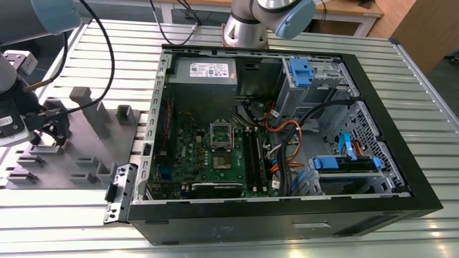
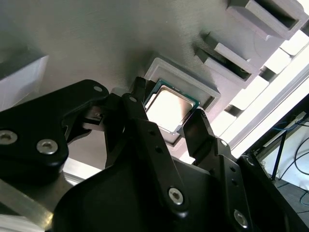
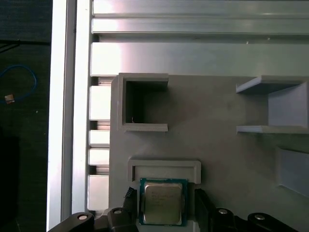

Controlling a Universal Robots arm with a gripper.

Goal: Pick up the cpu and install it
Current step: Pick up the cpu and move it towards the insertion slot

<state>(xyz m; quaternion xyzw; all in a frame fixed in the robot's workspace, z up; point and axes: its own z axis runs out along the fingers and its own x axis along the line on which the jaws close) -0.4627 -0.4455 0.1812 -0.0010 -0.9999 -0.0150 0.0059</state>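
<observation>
In the exterior view, the gripper (image 1: 47, 134) is seen low over the grey tray (image 1: 86, 140), at the exterior view's left, on the slatted metal table (image 1: 107, 43). The open computer case (image 1: 401, 177) is laid well apart from it, toward the exterior view's right. The green motherboard (image 1: 208, 156) is exposed inside the case, with its dark square socket (image 1: 221, 134) near the middle.

In the second wrist view, the cpu (image 2: 169, 108) is found lying flat in a shallow square recess of the tray (image 2: 96, 38). Its silvery metal top is turned up toward the camera, and a thin green rim is shown along one side. The gripper (image 2: 167, 105) is brought down around it, with one black finger (image 2: 137, 104) at one edge and the other at the opposite edge.

In the first wrist view, the cpu (image 3: 162, 203) is seen square with the recess walls of the tray (image 3: 217, 145). It is close to square, so no clear long axis can be made out. The gripper (image 3: 165, 195) is parted just wider than the chip. One finger (image 3: 131, 197) is just beside one edge, and a narrow gap is left at the other, so nothing is gripped. The table slats (image 3: 193, 53) are seen beyond the tray.
</observation>
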